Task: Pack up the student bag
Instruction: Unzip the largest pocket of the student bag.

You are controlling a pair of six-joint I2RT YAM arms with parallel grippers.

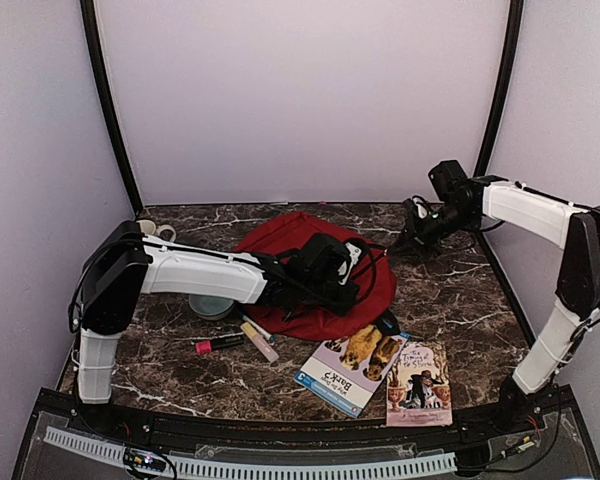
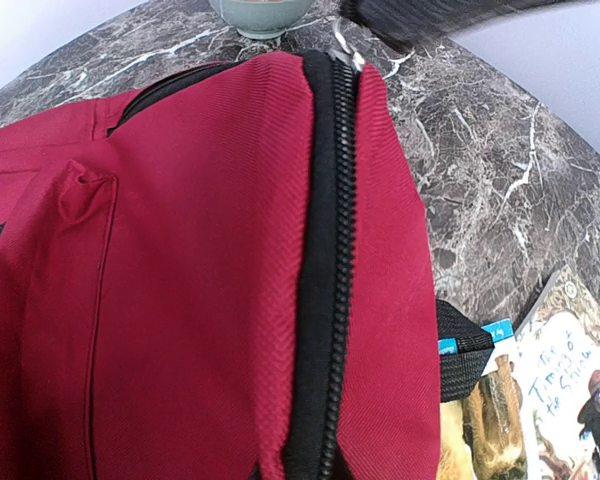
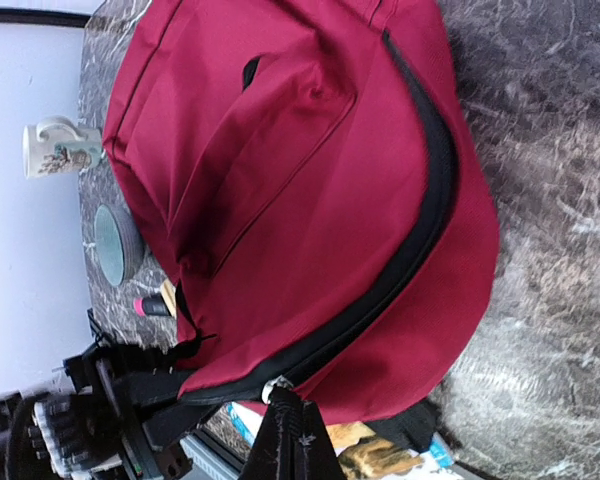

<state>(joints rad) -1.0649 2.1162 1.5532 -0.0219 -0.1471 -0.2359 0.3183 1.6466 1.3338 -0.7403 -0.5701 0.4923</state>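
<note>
The dark-red student bag [image 1: 315,255] lies flat in the middle of the table, its black zipper [image 2: 335,250] closed along the part in view. My left gripper [image 1: 332,272] rests on the bag's near side. Its fingers are out of the left wrist view, where the fabric [image 2: 180,300] puckers toward the bottom edge as if pinched. My right gripper [image 3: 295,425] is shut, its tips at the metal zipper pull [image 3: 277,388] on the bag's right end. The pull also shows in the left wrist view [image 2: 348,55].
A mug [image 1: 160,232] stands at the back left and a teal bowl [image 1: 212,305] left of the bag. A pink marker [image 1: 220,343] and a beige stick [image 1: 260,342] lie in front. Two books [image 1: 352,362] [image 1: 420,385] lie at the front right. A black strap [image 2: 463,350] sticks out.
</note>
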